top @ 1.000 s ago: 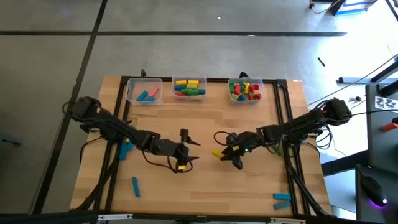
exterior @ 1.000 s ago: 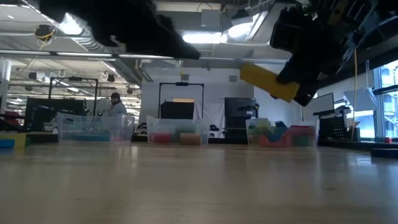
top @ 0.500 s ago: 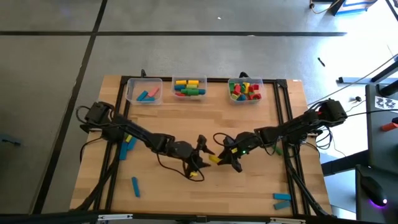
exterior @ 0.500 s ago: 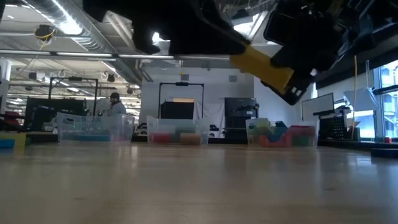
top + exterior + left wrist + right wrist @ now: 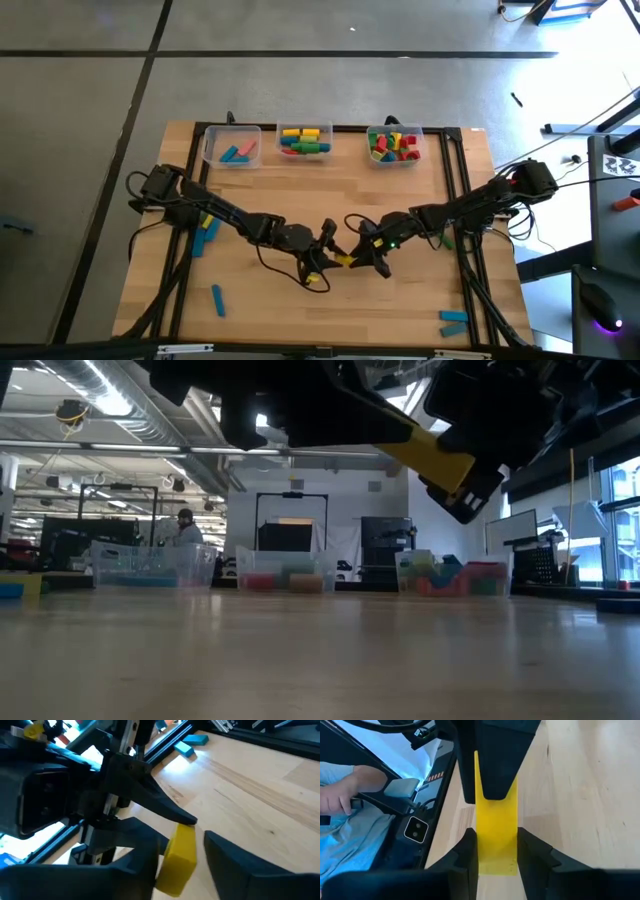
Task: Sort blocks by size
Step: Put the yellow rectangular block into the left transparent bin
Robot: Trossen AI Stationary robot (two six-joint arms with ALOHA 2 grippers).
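A yellow block (image 5: 346,260) hangs above the middle of the table, and my right gripper (image 5: 362,255) is shut on it, coming from the table's right. My left gripper (image 5: 335,250) has come from the left. Its open fingers stand on either side of the block's free end (image 5: 181,854). A gap shows between the block and one finger (image 5: 225,855). Whether the other finger touches, I cannot tell. In the low view the block (image 5: 430,450) is tilted, well above the tabletop. My right gripper pinches the yellow block's right-hand end (image 5: 495,855) between its two fingers (image 5: 465,850). The fingers come from the table's right, slanting a little downward, and lie along the block. The block is lifted clear of the table, and its other end reaches toward my left gripper.
Three clear bins with blocks stand along the far edge (image 5: 232,146), (image 5: 305,141), (image 5: 394,145). Loose blue blocks lie at the left (image 5: 205,235), front left (image 5: 217,299) and front right (image 5: 453,322). A person's hand (image 5: 340,795) shows beyond the table.
My left gripper has gone toward the table's right, up to the yellow block held by my right gripper, and has rolled. Its fingers have come around the block's free end and drawn closer together. The block has tipped a little in the right gripper.
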